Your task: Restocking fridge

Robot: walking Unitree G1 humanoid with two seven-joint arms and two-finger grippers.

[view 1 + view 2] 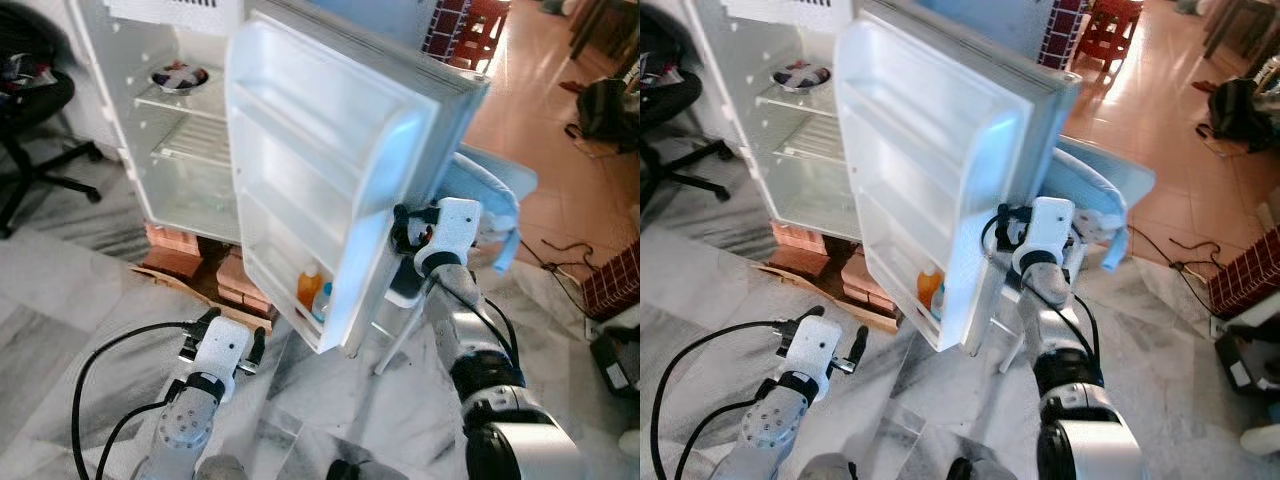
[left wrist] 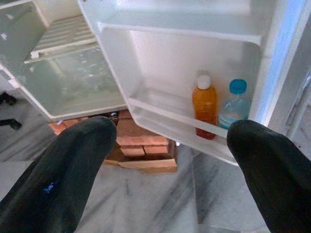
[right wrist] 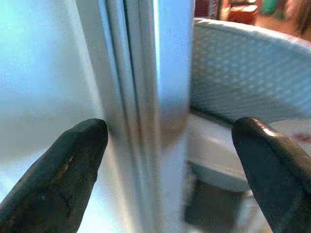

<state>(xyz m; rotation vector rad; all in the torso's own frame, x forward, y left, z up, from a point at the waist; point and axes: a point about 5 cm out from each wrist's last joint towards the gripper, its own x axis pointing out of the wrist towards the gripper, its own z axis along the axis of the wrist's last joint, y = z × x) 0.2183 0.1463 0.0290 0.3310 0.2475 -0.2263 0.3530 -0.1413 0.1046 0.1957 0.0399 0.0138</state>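
Bright daylight fills the scene, washing the white plastic fridge door (image 1: 320,180) with bluish glare along its outer edge. The tiled floor at the upper right glows warm orange. The head views are tilted and slightly soft. In the right wrist view the door edge is blurred and the black fingers (image 3: 53,170) are out of focus; the left wrist view is sharper.

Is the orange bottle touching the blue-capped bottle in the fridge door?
Apart. The left wrist view shows a sliver of white door between the orange bottle and the blue-capped bottle.
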